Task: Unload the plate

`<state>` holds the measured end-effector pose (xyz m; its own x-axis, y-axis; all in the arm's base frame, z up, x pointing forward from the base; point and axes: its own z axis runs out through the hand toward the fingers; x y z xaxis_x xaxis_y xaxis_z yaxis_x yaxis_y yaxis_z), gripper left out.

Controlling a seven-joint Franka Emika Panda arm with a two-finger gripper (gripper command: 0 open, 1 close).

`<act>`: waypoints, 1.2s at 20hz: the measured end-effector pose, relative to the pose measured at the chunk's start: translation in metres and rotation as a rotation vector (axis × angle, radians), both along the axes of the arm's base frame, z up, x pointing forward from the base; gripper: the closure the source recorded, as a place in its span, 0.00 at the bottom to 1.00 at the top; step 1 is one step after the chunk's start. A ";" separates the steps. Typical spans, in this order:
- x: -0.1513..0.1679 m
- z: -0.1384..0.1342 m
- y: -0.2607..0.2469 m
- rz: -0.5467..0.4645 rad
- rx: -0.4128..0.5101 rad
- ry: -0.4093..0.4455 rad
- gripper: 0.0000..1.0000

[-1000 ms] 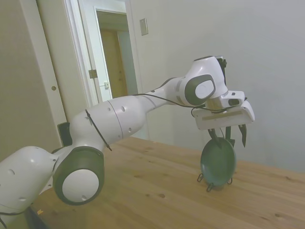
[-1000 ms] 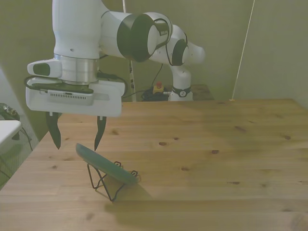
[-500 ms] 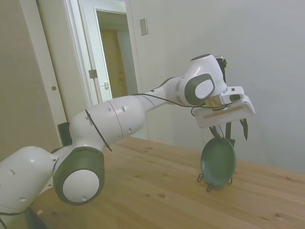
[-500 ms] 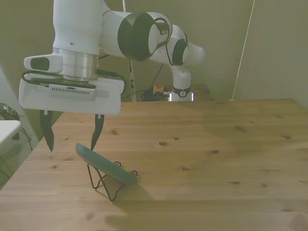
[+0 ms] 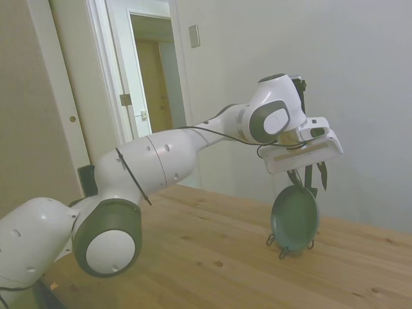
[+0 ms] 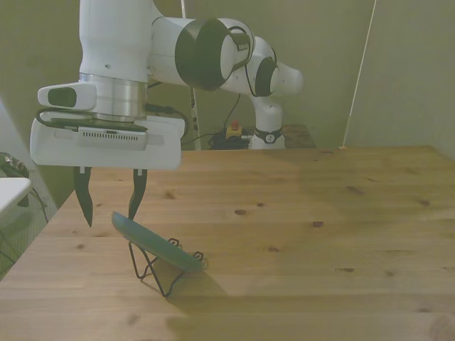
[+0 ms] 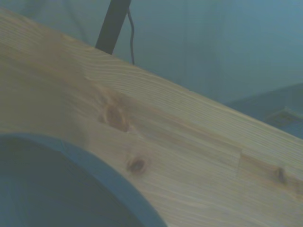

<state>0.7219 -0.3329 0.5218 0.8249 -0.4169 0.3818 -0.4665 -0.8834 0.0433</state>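
A round, dull teal-green plate (image 5: 295,221) with a low raised rim stands nearly on edge, leaning back in a thin black wire stand (image 6: 153,268). In the side view it sits right of centre, its concave face showing. In the front view it lies at lower left (image 6: 155,244), seen edge-on as a slanted band. The wrist view shows its blurred curved rim (image 7: 102,177).

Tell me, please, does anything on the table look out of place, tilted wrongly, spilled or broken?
Nothing stands out. The plate leans on edge in the black wire stand on the wooden table, as a rack would hold it. No spill or crack shows. The gripper hangs open just above the plate's upper rim.
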 end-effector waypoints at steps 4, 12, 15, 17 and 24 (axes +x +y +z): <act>0.000 -0.005 -0.002 0.009 0.006 0.006 1.00; 0.001 -0.006 -0.001 0.012 0.009 0.005 1.00; 0.001 -0.005 0.000 0.013 0.010 0.002 1.00; 0.000 -0.001 0.001 0.014 0.010 -0.004 1.00; -0.011 0.049 0.009 0.022 -0.001 -0.062 1.00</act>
<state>0.7110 -0.3237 0.5705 0.8086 -0.3986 0.4327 -0.4490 -0.8934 0.0161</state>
